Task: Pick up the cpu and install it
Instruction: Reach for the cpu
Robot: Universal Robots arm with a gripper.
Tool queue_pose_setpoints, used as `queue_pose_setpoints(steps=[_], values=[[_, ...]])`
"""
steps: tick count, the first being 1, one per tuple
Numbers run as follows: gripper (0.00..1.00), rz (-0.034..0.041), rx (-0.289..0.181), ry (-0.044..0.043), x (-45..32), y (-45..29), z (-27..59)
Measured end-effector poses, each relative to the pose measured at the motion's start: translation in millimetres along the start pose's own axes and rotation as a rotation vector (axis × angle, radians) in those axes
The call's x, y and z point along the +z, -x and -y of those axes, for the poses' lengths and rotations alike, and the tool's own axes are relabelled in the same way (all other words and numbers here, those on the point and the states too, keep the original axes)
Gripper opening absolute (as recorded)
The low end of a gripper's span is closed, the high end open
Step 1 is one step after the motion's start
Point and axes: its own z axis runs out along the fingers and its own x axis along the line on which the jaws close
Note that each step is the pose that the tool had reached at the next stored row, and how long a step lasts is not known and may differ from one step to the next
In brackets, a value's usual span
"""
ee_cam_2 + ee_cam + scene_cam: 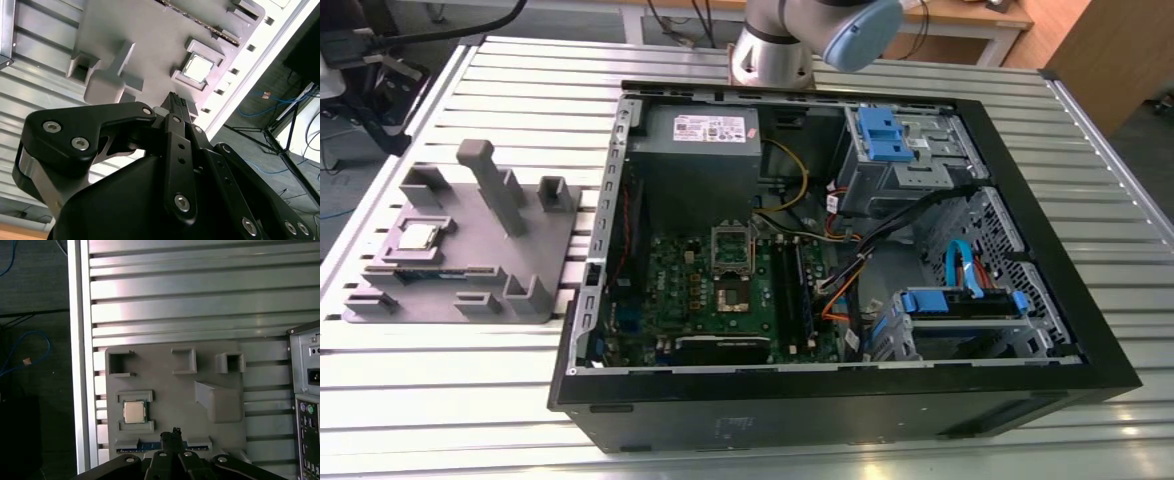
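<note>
Cpu (134, 412): seated flat in grey tray (170, 385) recess, untouched. Gripper (175, 433): closed, empty, hovering beside it. Advice: likely best opened, centred squarely, lowered level onto chip edges.

The exterior view's edge cuts off the arm (774, 50); in the second wrist view the gripper (176, 102) partly hides the tray (150, 30).

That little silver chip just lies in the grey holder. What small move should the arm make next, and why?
Probably slide the gripper across until it is above the cpu, then open it: the cpu lies untouched in its pocket of the grey tray, and the shut gripper hangs off to one side.
</note>
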Motion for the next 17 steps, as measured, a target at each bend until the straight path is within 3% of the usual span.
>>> queue_pose_setpoints(steps=[9, 17], values=[[0.11, 0.0022, 0.000, 0.0004, 12.3, -13.1, 1.7], [0.11, 0.0042, 0.000, 0.0002, 20.5, -17.1, 2.6]])
